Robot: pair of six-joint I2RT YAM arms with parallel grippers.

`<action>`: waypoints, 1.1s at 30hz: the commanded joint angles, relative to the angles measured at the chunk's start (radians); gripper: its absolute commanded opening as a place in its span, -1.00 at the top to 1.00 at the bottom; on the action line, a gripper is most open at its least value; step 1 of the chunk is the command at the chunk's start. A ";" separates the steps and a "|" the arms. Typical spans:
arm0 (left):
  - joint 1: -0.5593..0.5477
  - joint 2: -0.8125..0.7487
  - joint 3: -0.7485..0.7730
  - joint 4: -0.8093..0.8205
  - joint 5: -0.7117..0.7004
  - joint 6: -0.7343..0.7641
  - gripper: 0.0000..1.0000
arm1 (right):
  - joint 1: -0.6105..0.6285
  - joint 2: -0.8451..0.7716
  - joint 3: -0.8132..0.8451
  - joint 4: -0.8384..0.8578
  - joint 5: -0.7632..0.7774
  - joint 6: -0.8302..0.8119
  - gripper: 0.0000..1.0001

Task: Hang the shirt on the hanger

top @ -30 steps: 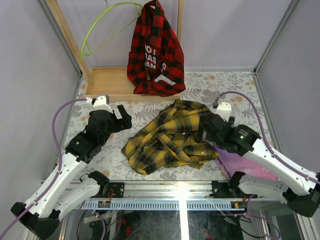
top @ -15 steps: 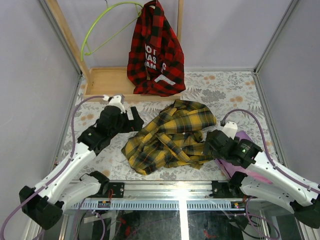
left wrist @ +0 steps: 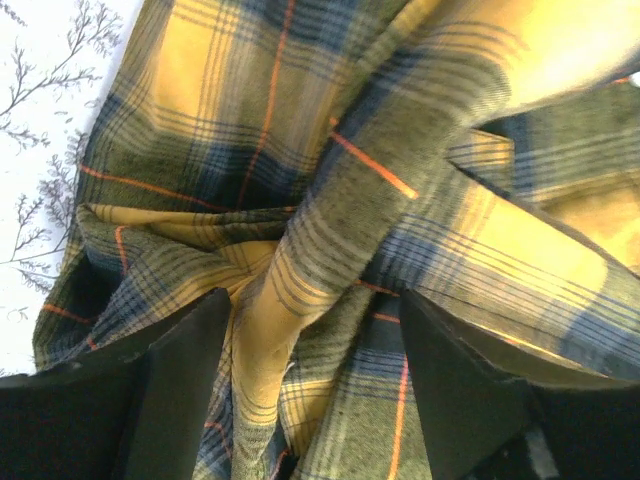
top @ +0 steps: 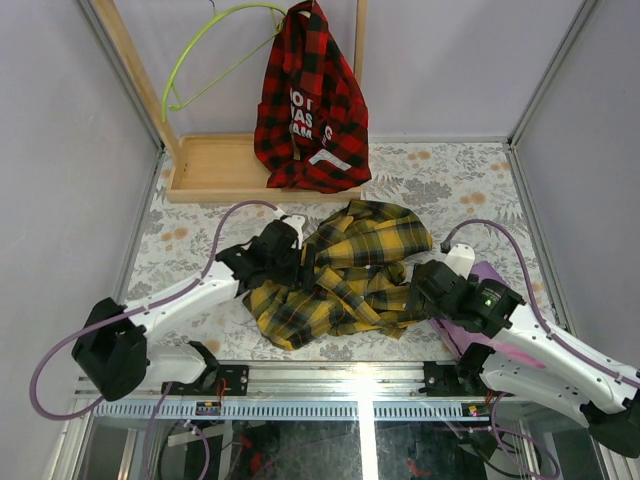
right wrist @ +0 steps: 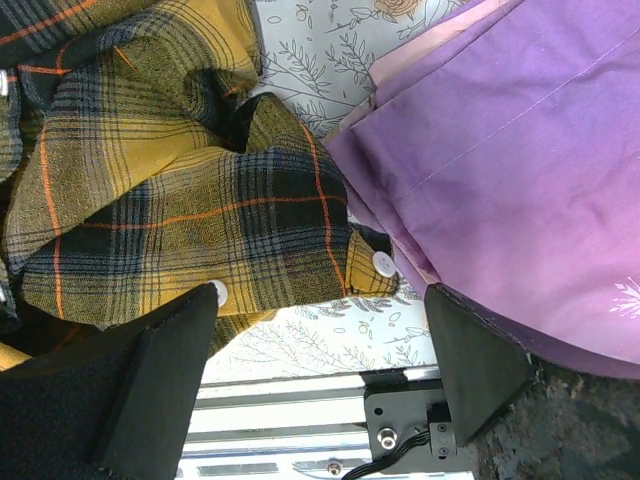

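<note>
One yellow plaid shirt lies crumpled in the middle of the surface, its sleeves lost in the folds. One green hanger hangs at the wooden rack, beside one red shirt. The left tool stands apart, astride a fold. The right tool is wide apart over the shirt's hem and one purple cloth, which is mostly hidden under that arm.

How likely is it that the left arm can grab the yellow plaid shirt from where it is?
Likely yes. The left gripper is down at the left edge of the shirt, jaws apart with a raised fold between the fingers, and nothing else lies between them and the cloth.
</note>
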 commanded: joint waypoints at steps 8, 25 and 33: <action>-0.008 0.058 0.049 0.012 -0.154 -0.042 0.65 | -0.004 -0.004 0.010 0.020 0.005 -0.021 -0.83; 0.308 -0.048 0.044 -0.070 -0.073 -0.058 1.00 | -0.004 -0.025 -0.001 0.562 -0.517 -0.473 -0.68; 0.314 -0.105 0.100 -0.090 -0.054 -0.061 0.42 | 0.032 0.267 0.097 0.722 -0.733 -0.471 -0.40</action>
